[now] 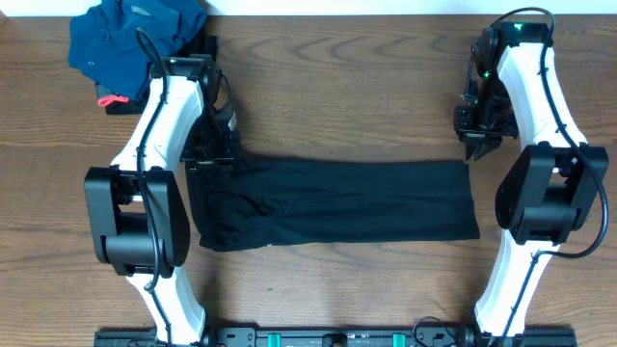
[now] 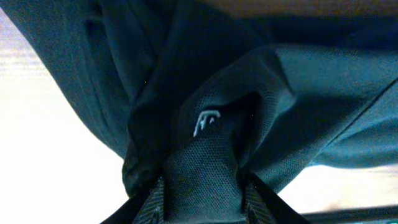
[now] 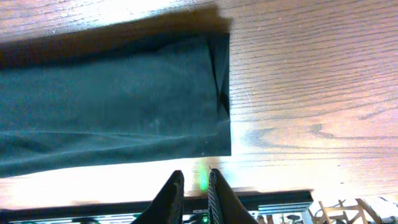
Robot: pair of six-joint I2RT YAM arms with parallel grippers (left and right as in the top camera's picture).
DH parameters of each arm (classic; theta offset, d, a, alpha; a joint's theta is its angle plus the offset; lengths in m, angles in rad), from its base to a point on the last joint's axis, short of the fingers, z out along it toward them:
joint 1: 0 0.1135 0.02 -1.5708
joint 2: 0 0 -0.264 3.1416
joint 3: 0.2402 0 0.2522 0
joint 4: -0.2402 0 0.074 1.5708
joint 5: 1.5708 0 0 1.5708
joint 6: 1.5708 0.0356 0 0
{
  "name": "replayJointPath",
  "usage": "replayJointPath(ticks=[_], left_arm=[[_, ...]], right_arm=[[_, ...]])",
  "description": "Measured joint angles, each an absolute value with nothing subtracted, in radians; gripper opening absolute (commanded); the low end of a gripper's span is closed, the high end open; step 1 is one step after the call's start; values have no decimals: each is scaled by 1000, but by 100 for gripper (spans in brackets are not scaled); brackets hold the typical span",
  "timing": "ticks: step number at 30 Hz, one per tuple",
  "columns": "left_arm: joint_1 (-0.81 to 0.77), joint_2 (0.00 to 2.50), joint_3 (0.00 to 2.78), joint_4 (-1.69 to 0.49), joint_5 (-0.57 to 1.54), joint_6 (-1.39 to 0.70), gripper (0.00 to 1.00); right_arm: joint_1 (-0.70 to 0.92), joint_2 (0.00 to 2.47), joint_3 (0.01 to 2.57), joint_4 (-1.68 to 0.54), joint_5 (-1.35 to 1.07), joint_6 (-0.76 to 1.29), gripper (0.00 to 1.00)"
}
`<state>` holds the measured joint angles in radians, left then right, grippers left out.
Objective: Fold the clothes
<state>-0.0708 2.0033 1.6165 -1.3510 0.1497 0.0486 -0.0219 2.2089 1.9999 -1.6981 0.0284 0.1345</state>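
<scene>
Brown wooden table (image 1: 337,77), seen from above, with one arm at each side. At far left, a heap of blue clothes (image 1: 130,39), with a small red thing (image 1: 113,99) at its near edge, not clear what. Next, the left gripper (image 2: 202,190), opening around a bunch of dark cloth at the far left corner of the black garment (image 1: 337,202). In the middle, that garment spread flat as a long band, doubled lengthwise by the look, long axis running left to right. At the right, just beyond the far right corner, the right gripper (image 3: 194,186), fingers nearly pressed together and holding nothing. Probably next: bringing one short end over to the other, along the long axis. Left end being let go; right end just on the near side of the right gripper, close but not yet taken.
</scene>
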Motion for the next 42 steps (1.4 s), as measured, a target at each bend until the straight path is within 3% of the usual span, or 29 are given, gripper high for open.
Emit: replayJointPath(ticks=[5, 8, 10, 13, 15, 18, 21, 25, 35, 42], left_arm=[[-71, 2003, 1617, -1358, 150, 49, 40], [-71, 2003, 1617, -1357, 150, 43, 24], [-71, 2003, 1617, -1357, 151, 46, 23], [-71, 2003, 1617, -1357, 149, 49, 33], [-71, 2003, 1617, -1354, 149, 52, 47], [-70, 2003, 1617, -1324, 148, 52, 64], [-68, 2002, 1617, -1255, 147, 48, 68], [-68, 1987, 1617, -1142, 147, 54, 84], [-68, 1962, 1618, -1070, 147, 100, 82], [-68, 2019, 1618, -1070, 157, 115, 71]], right_arm=[[-22, 2204, 2000, -1698, 39, 135, 13], [-22, 2180, 1998, -1698, 44, 140, 13], [-22, 2144, 1996, -1698, 47, 142, 17], [-22, 2090, 1996, -1697, 44, 154, 45], [-21, 2057, 1996, -1695, 40, 156, 56], [-14, 2028, 1996, -1690, 36, 150, 60], [4, 2028, 1995, -1656, 33, 150, 63], [34, 2028, 1994, -1617, 22, 148, 64], [91, 2028, 1994, -1612, 14, 133, 64], [94, 2028, 1994, -1612, 14, 128, 64]])
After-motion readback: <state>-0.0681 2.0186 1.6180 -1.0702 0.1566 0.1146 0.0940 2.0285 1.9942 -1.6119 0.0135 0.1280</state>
